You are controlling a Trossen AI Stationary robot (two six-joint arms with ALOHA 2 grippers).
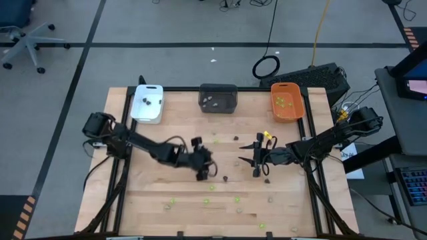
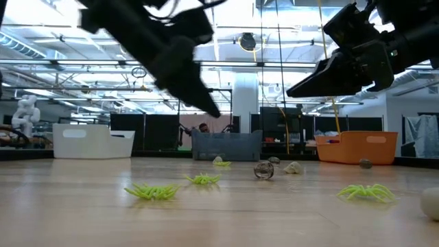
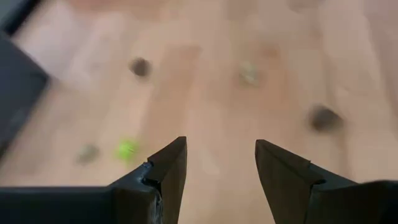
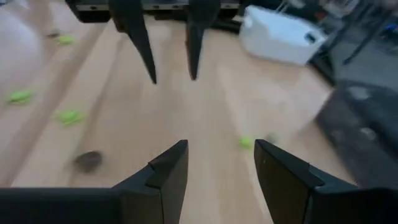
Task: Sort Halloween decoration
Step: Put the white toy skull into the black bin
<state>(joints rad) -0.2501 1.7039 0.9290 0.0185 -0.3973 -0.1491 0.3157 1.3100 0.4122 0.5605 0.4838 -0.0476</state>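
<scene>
Grippers facing each other mid-table, both with fingers spread and holding nothing.

High view: the left gripper [image 1: 204,167] and right gripper [image 1: 249,157] hang over the middle of the wooden table [image 1: 147,200], tips apart; the Halloween decoration pieces [image 1: 225,179] lie scattered around and in front of them, with more already in the white tray [image 1: 147,103], dark grey tray [image 1: 218,98] and orange tray [image 1: 287,101] along the far edge. Low view: lime green pieces [image 2: 152,191] and a few rounder dark and pale ones rest on the wood, both arms raised above them. Left wrist view: its fingers [image 3: 171,171] stand wide over bare wood, blurred pieces beyond. Right wrist view: its fingers [image 4: 169,171] stand wide too, the opposite gripper's open tips just ahead.
</scene>
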